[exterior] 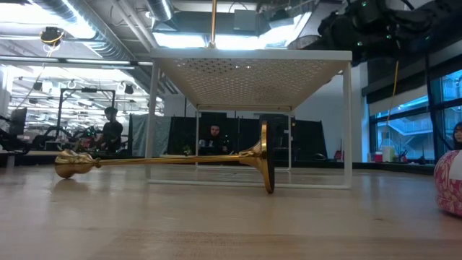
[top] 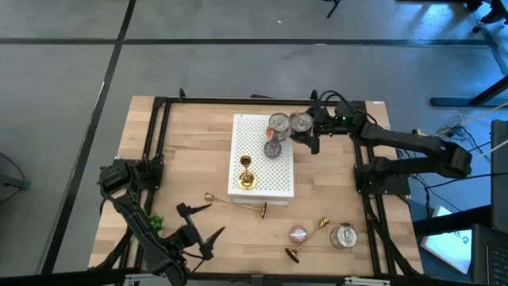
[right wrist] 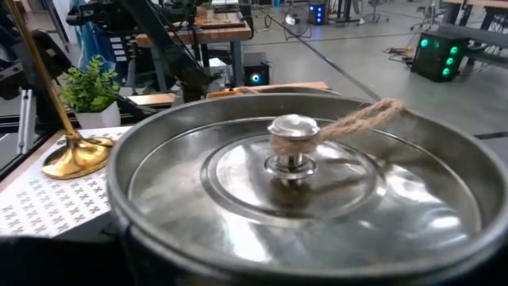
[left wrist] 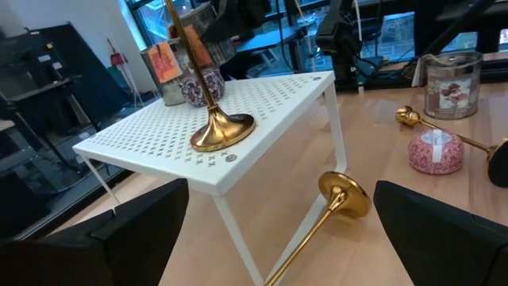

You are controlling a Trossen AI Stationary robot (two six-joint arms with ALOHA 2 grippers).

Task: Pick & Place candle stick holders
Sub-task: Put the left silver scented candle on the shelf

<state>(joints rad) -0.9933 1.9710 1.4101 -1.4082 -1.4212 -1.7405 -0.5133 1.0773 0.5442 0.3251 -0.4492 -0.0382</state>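
Note:
One gold candle stick holder (top: 247, 176) stands on its base on the white perforated shelf (top: 274, 187). A second (top: 236, 203) lies on its side on the table in front of the shelf, resting on its base rim (exterior: 266, 167) and its cup end. A third (top: 309, 238) lies at the near right. My left gripper (left wrist: 282, 238) is open near the front left. It points at the second holder's base (left wrist: 343, 196), which lies ahead between its fingers, untouched. My right gripper (top: 308, 137) is at the shelf's far right corner, holding a silver-lidded jar (right wrist: 294, 183).
Another silver-lidded jar (top: 279, 123) and a purple patterned jar (top: 273, 148) stand on the shelf's far end. A squat round pink jar (top: 298, 233) and a lidded glass jar (top: 344, 235) sit near the third holder. A black frame (top: 159, 143) rims the table.

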